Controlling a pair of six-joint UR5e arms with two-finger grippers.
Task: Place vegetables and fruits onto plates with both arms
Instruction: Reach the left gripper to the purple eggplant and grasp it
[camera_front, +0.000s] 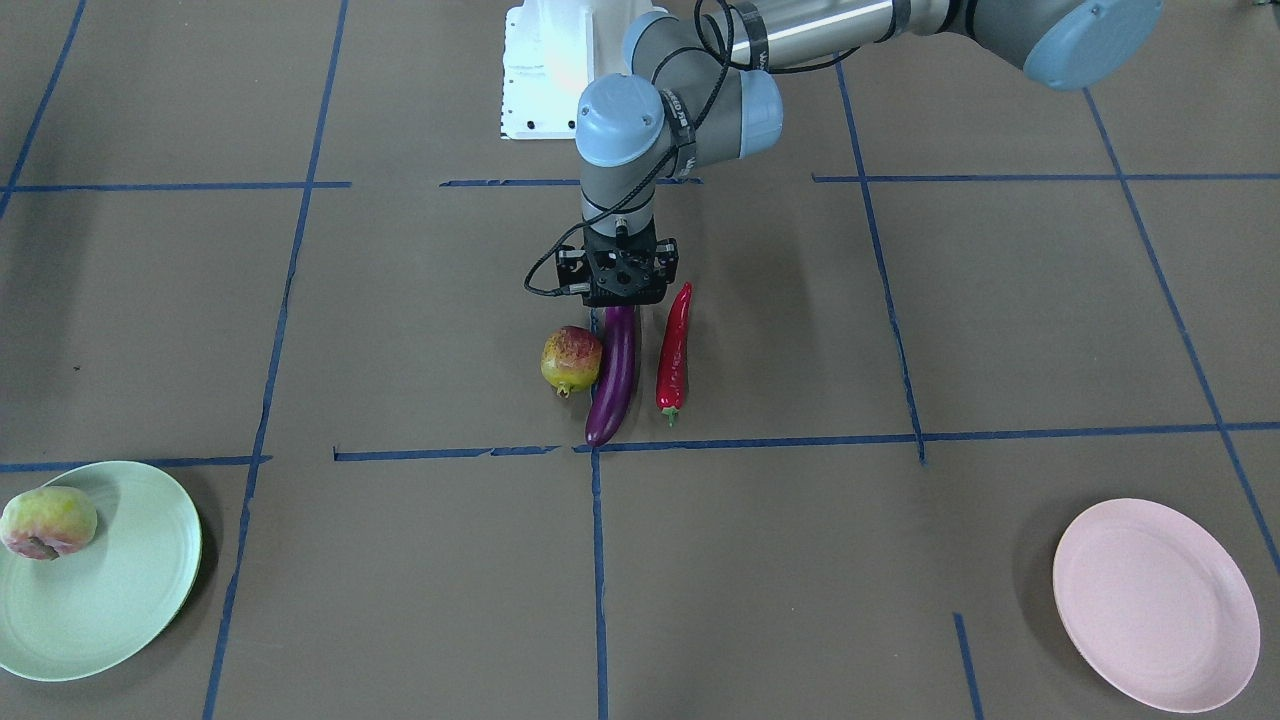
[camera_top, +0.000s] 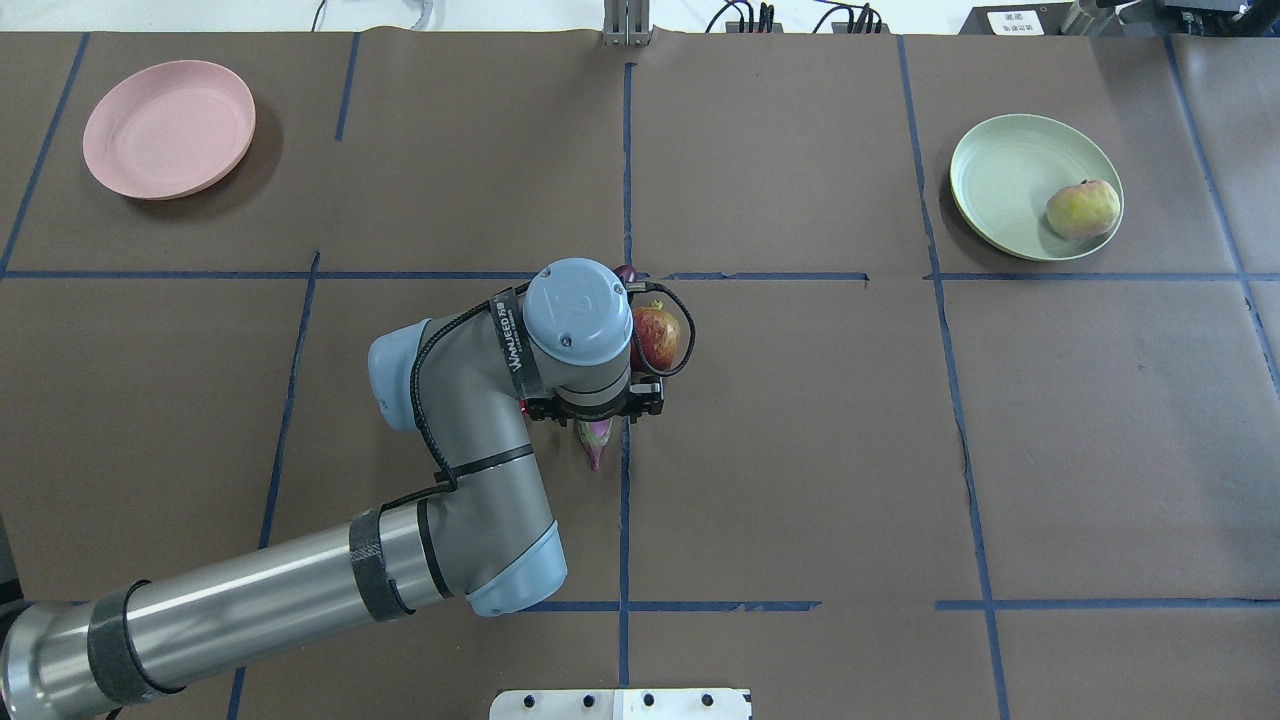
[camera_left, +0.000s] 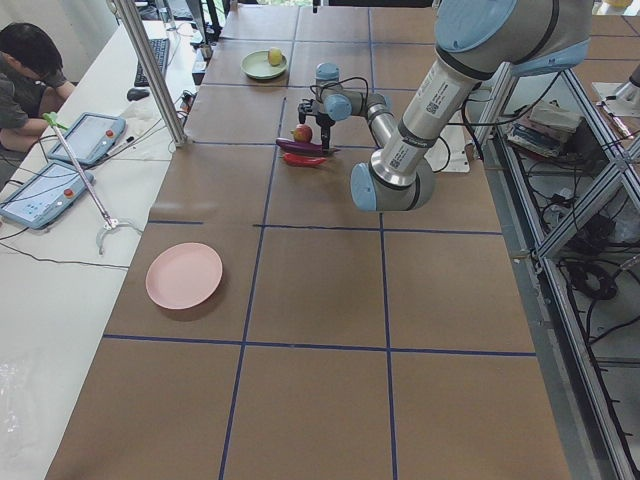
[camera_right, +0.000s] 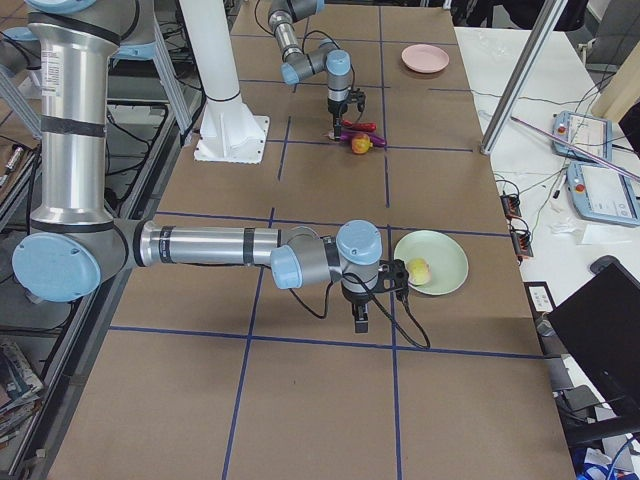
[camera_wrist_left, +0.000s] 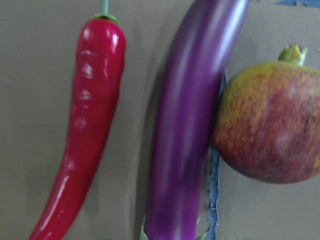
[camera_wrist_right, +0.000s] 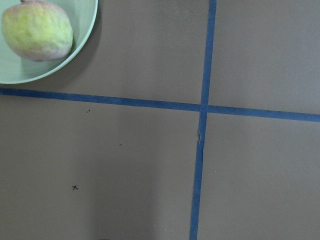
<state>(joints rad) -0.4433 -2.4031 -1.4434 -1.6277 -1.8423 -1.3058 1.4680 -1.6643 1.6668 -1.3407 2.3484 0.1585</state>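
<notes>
Overhead exterior view: left arm (camera_top: 300, 570) reached in from the near left corner, wrist bent so the left claw (camera_front: 620, 285) pointed straight down over the cap end of the eggplant (camera_front: 612, 385); its finger spread could not be told. Eggplant lay on the surface (camera_front: 900, 560) touching the pomegranate (camera_front: 570, 360), with the chili (camera_front: 674, 350) just beside. Right claw (camera_right: 360, 322) pointed down beside the green plate (camera_front: 120, 600), which held the peach (camera_front: 47, 522); its opening could not be told either. Pink plate (camera_front: 1155, 605) sat well apart.

Front view: purple eggplant (camera_front: 614, 375) lies mid-table, pomegranate (camera_front: 571, 360) touching at 9 o'clock, red chili (camera_front: 675, 350) beside at 3; peach (camera_front: 48, 522) on mint plate (camera_front: 110, 600) at 8, pink plate (camera_front: 1155, 605) at 4.
</notes>
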